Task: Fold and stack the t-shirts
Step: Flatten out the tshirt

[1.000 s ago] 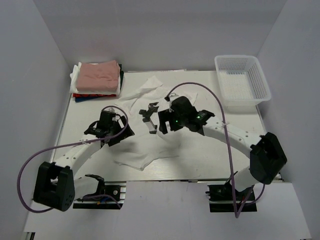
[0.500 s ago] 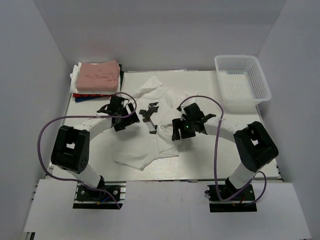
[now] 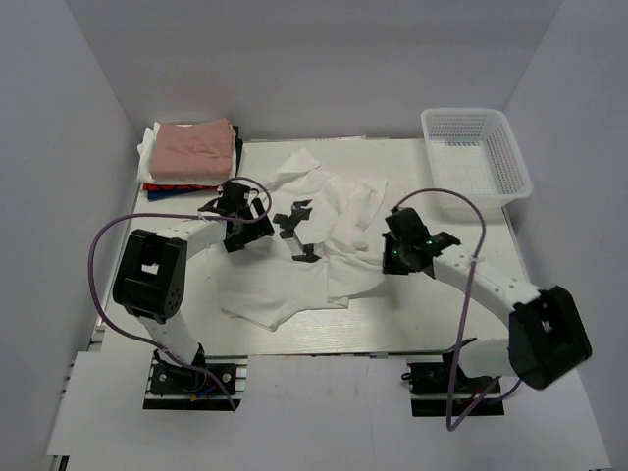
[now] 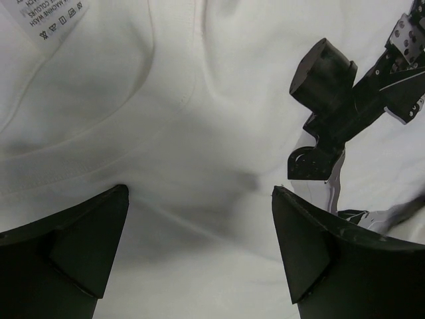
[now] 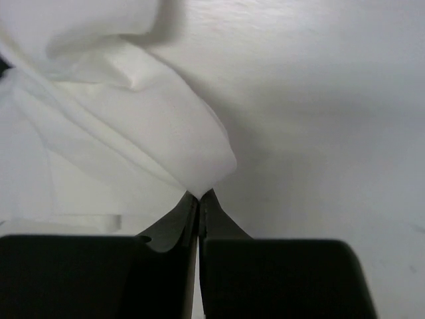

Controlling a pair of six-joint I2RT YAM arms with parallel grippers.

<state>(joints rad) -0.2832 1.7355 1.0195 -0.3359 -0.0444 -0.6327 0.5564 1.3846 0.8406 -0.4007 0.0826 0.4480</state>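
Right pincer is clamped tight on a fold of the large white cloth t-shirt rumpled mid-table; my left pincer gapes wide over its collar. Folded pink-topped shirt stack sits at ten o'clock.

The left arm is bent sharply at the elbow, its forearm angled inward to the right. Its end effector points down, with both fingers spread wide apart. The right arm reaches leftward from a low, far-out elbow. Its end effector has its fingers pressed together, pinching a fold of the white t-shirt.
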